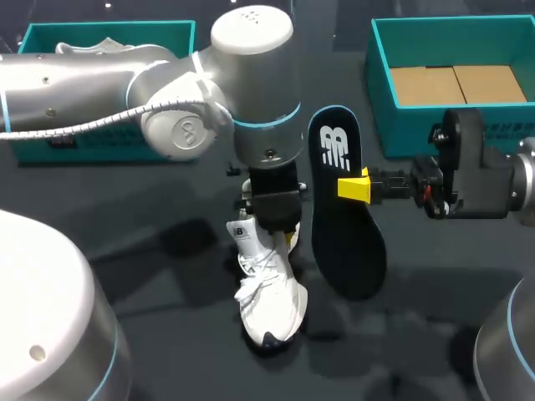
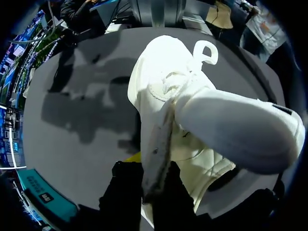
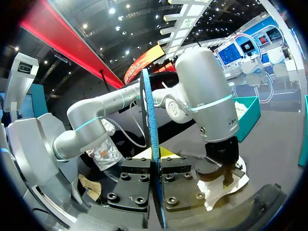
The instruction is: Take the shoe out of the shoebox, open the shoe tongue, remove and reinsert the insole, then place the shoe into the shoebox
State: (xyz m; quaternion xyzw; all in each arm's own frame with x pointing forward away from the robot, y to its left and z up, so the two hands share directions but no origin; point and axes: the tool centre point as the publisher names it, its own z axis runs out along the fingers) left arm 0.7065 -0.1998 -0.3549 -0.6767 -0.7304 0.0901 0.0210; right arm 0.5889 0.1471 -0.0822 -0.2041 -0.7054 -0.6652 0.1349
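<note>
Shoe (image 1: pixel 267 288) sat on the table (image 1: pixel 150 276), its collar pinched by the left gripper (image 2: pixel 155 190). Just beside the shoe, the right gripper (image 1: pixel 354 187) clamped the insole (image 1: pixel 344 242) at one edge. On reinsertion, that off-centre hold could let the insole twist or snag the collar.

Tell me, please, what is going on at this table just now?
The left gripper is shut on the collar of a white lace-up sneaker on the dark table. The right gripper pinches the dark foam insole, which is out of the shoe and held beside it. The teal cardboard shoebox at the right shows a bare floor. The insole is not yet back in.
</note>
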